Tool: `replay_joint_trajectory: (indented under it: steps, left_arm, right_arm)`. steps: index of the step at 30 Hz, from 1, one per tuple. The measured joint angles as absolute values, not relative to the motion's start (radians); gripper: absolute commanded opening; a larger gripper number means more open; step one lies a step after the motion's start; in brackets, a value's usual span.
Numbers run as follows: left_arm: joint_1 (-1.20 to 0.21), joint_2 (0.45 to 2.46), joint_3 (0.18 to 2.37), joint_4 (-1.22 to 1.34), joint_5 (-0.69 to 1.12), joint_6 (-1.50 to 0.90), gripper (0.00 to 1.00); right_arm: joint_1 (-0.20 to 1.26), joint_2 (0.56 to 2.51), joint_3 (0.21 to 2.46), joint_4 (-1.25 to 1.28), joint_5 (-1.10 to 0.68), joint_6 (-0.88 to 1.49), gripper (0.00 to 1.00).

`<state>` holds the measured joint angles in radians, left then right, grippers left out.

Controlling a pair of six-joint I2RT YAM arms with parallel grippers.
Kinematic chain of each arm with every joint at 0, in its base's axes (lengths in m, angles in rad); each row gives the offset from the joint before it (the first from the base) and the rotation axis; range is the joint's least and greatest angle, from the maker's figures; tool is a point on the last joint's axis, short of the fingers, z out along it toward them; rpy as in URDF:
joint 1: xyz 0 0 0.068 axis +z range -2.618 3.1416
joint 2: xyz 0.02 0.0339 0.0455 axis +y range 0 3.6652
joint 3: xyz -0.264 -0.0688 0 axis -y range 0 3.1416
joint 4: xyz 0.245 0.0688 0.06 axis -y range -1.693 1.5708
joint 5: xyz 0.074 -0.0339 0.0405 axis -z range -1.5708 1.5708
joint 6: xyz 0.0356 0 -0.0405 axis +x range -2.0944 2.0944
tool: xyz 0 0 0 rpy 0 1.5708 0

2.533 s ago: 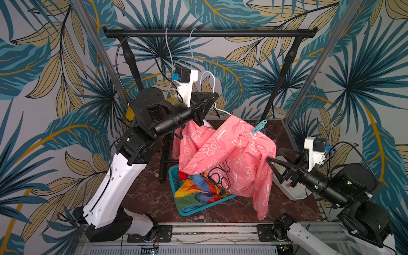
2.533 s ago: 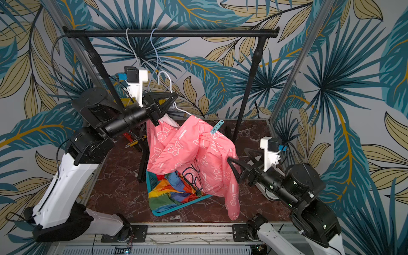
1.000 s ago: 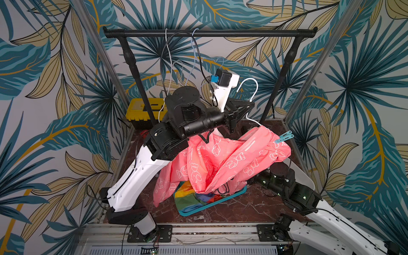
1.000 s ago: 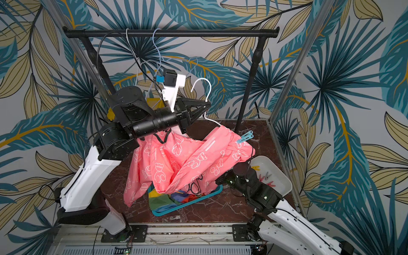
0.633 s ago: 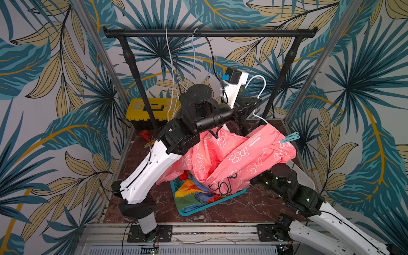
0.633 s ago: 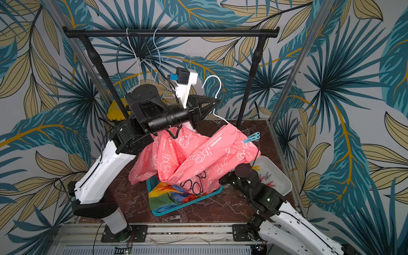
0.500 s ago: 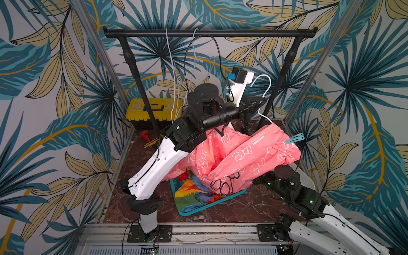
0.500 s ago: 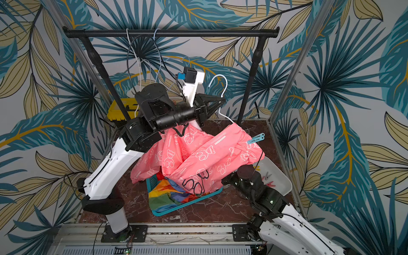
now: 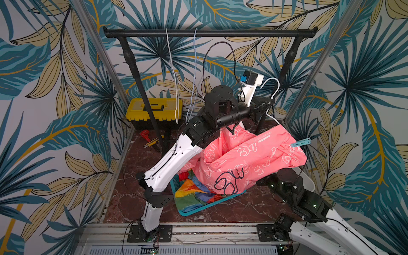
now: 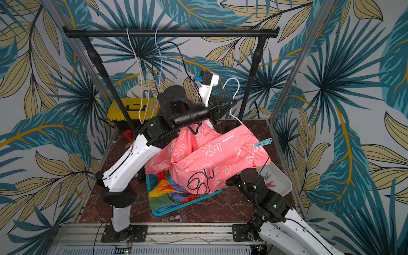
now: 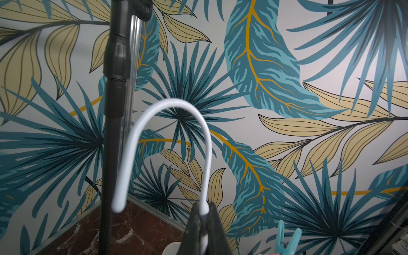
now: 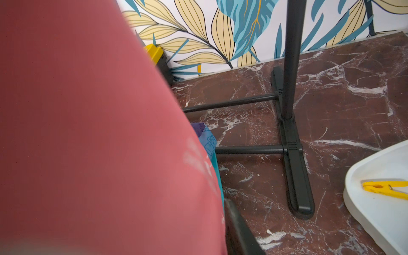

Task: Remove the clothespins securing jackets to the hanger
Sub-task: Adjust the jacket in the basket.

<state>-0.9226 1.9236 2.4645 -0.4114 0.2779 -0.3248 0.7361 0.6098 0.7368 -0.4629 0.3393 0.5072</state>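
left gripper clamped on white hanger neck, I've swung it right | pink jacket came along, light blue clothespin still pinned at its shoulder | right gripper now under the fabric, can't tell if it's open | that peg's next imo

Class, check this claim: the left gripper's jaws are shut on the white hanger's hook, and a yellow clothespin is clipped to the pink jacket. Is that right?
No. The clothespin clipped to the pink jacket is light blue, not yellow; both top views show it. The jaws of the left gripper are indeed shut on the hook of the white hanger.
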Motion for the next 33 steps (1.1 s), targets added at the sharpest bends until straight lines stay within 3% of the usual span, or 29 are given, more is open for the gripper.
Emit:
replay_joint_trajectory:
  steps: [6,14,22,30,33]
  left_arm:
    - [-0.921,1.637,2.027,-0.331,0.115,-0.304,0.00]
    - [-0.881,1.265,1.605,-0.239,-0.083,-0.282,0.00]
    - [-0.768,1.085,1.277,-0.189,-0.159,-0.336,0.00]
    - [-0.743,0.997,1.011,-0.104,-0.174,-0.385,0.00]
    - [-0.733,0.976,0.908,-0.011,-0.188,-0.410,0.00]
  right_arm:
    - [0.734,0.784,0.743,-0.407,0.250,0.485,0.35]
    - [0.741,0.968,0.743,-0.229,0.110,0.496,0.35]
    - [0.760,1.160,0.743,-0.070,0.032,0.552,0.35]
    - [0.759,1.255,0.743,-0.003,0.031,0.626,0.62]
    - [0.751,1.245,0.743,-0.040,0.049,0.652,0.65]
